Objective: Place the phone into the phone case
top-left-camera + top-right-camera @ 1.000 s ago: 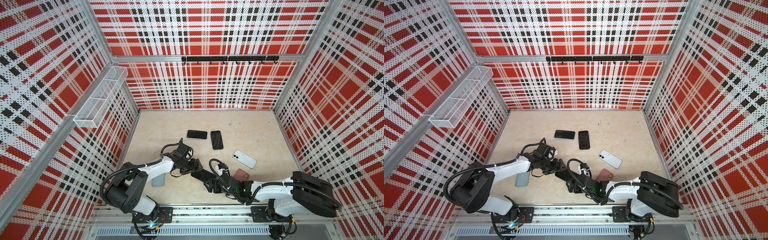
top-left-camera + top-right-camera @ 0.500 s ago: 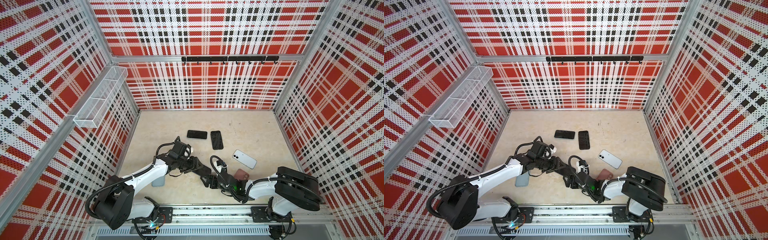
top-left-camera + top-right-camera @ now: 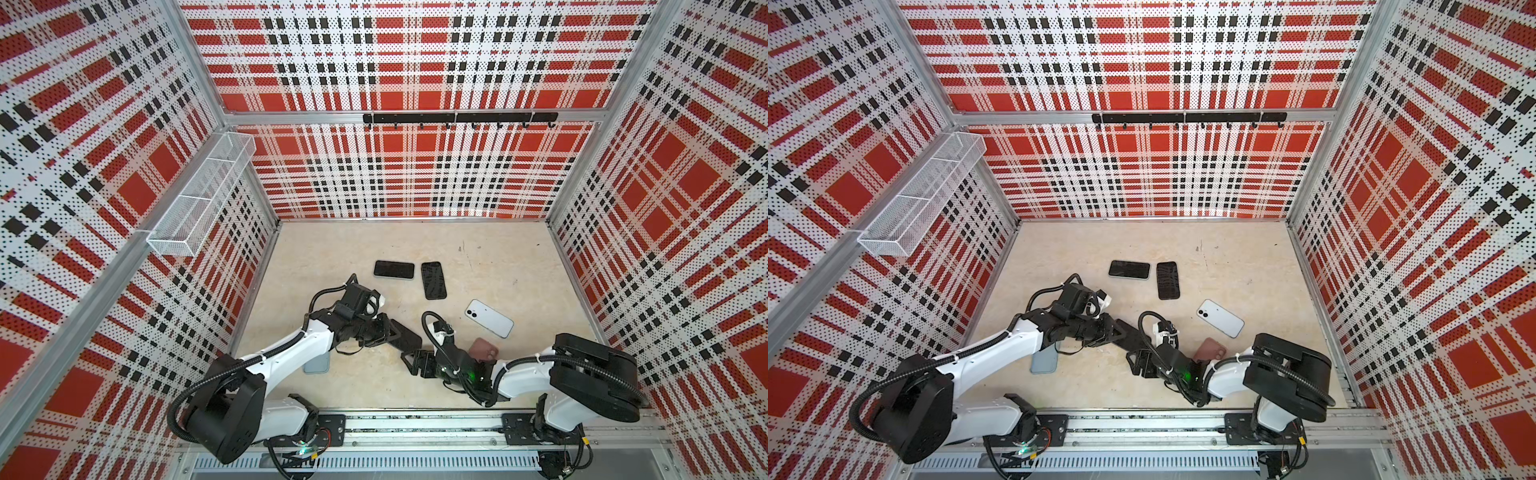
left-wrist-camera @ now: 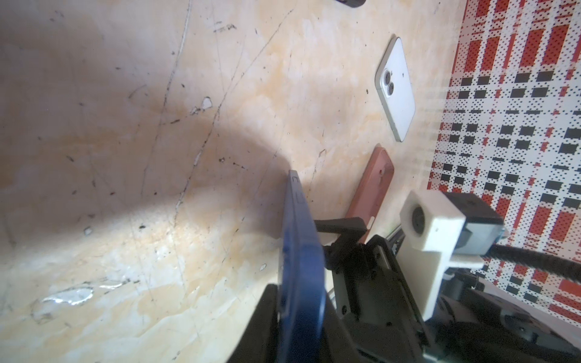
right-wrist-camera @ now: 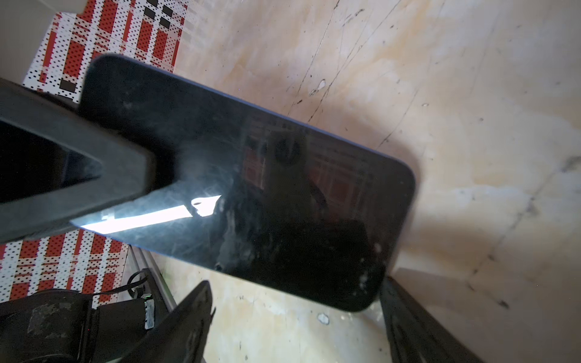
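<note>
Reaching in, my left gripper has clamped the phone by its end, holding it tilted over the worktop so my right gripper, jaws wide at its free end, can regrip; the pink case waits nearby.

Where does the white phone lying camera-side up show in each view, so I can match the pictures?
Top view: white phone right of centre, just beyond the brown case.
Top view: white phone in the same spot.
Left wrist: white phone beyond the brown case, near the plaid wall.
Right wrist: not in it.
Shared landmark: the blue-edged phone, visible in all four views.
</note>
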{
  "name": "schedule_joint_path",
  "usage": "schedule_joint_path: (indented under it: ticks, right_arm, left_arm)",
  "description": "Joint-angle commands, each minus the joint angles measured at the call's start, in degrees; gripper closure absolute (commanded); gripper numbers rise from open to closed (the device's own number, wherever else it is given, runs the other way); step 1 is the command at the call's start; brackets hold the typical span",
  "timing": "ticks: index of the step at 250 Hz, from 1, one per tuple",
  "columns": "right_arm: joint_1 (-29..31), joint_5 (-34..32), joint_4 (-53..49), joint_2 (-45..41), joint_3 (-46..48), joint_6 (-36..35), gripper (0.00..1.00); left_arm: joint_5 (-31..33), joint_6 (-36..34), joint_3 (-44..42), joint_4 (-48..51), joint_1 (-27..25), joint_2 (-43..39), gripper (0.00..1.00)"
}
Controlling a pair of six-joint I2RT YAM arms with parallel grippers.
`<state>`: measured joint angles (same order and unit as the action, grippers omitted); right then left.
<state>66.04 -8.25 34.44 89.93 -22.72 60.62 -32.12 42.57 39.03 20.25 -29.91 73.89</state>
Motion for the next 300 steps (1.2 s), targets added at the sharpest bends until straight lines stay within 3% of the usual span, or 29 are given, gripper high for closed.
schedule_joint_path:
  ticks: [1, 52, 97, 129, 130, 155, 174, 222, 260, 300]
  right_arm:
    - [-0.36, 1.75, -8.16, 0.2, 2.64, -0.27, 0.15]
    - [-2.2, -1.02, -15.46, -10.2, 3.52, -4.55, 0.13]
    - [-6.39, -4.38, -30.42, -29.41, 1.63, -12.93, 0.12]
    - [-11.88, -2.61, -40.19, -43.72, -0.79, -18.85, 0.09]
    - [-12.11, 0.05, -40.48, -44.1, -0.9, -19.04, 0.08]
    - [-17.64, 5.73, -46.38, -52.83, -3.11, -23.21, 0.06]
    - [-22.45, 14.95, -48.09, -56.92, -4.18, -24.56, 0.05]
    - [-31.51, 38.49, -42.0, -55.42, -4.99, -19.44, 0.07]
    - [-31.66, 47.41, -26.28, -50.09, -3.23, -13.4, 0.12]
    - [-31.65, 52.43, -8.14, -44.26, -0.85, -7.01, 0.16]
  left_arm:
    - [-0.03, -0.2, -0.66, -0.03, 0.64, -1.29, 0.84]
    - [-0.66, -0.37, -0.53, -0.12, 1.68, -1.83, 1.0]
    - [-2.77, -2.39, 1.58, -0.9, 2.03, -3.23, 1.0]
    - [-6.18, -2.54, 4.29, -3.3, 2.31, -5.25, 1.0]
    - [-6.28, -2.52, 4.38, -3.43, 2.36, -5.38, 1.0]
    - [-9.12, -2.66, 7.29, -5.75, 2.61, -7.7, 1.0]
    - [-11.27, -2.81, 9.66, -7.36, 2.81, -9.51, 1.0]
    - [-17.59, -1.76, 13.81, -11.36, 2.89, -13.11, 1.0]
    - [-20.59, 0.18, 14.38, -13.57, 2.88, -14.8, 1.0]
    - [-21.4, 3.65, 12.93, -17.08, 2.67, -15.62, 0.99]
